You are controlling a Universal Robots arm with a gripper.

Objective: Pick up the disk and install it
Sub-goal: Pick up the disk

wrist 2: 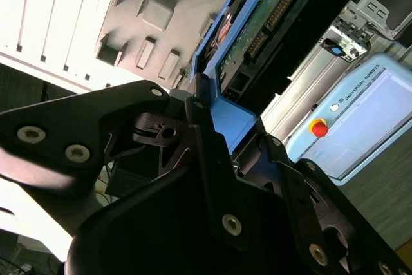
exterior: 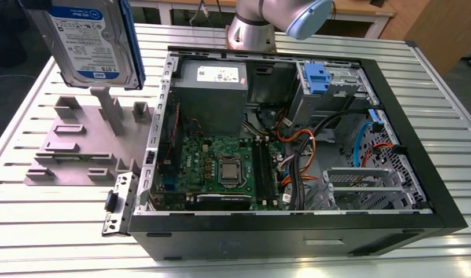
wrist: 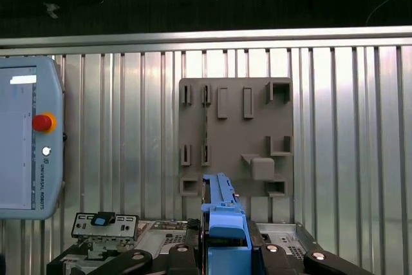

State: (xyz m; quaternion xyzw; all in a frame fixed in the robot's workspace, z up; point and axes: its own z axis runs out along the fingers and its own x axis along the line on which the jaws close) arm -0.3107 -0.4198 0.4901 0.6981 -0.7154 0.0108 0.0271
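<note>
Gripper (wrist: 225, 254) closed on the disk (exterior: 87, 46) by its blue frame edge; disk hangs upright over grey fixture (exterior: 69, 152), beside computer case (exterior: 297, 237).

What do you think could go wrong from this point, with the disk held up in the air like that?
The gripper clamps the disk by its blue carrier edge, so it might slip or tilt. Loose orange cables inside the open case could snag it. The grey fixture has posts standing just below the disk, which might be clipped.
</note>
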